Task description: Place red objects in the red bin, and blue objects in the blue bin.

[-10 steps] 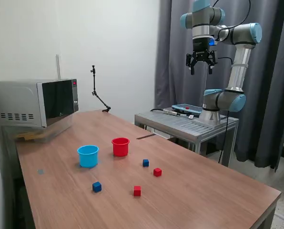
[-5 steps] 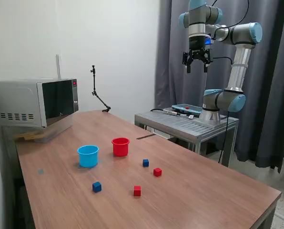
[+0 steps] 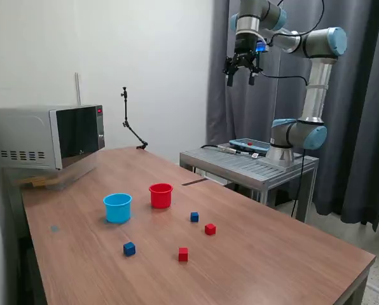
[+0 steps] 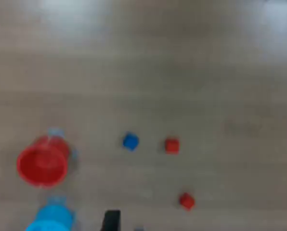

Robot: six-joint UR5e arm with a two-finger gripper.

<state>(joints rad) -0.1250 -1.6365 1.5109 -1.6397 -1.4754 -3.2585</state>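
Note:
My gripper (image 3: 241, 79) hangs high in the air, far above the back of the wooden table (image 3: 272, 254), open and holding nothing. The red bin (image 3: 161, 195) and the blue bin (image 3: 117, 208) stand side by side, upright. One blue cube (image 3: 194, 216) and one red cube (image 3: 210, 229) lie close together toward the exterior view's right of the bins. Another blue cube (image 3: 129, 249) and another red cube (image 3: 183, 254) lie nearer the front. The blurred wrist view shows the red bin (image 4: 42, 161), the blue bin (image 4: 51, 219), a blue cube (image 4: 130, 141) and two red cubes (image 4: 171, 145) (image 4: 186, 200) from above.
A microwave (image 3: 46, 136) sits at the table's back corner on the exterior view's left. A thin black stand (image 3: 131, 124) rises at the far edge. The arm's base stands on a metal bench (image 3: 240, 166) holding a pendant (image 3: 248, 145), before dark curtains (image 3: 355, 127).
The gripper has risen and swung toward the exterior view's left, staying open. The cubes and both bins have not moved.

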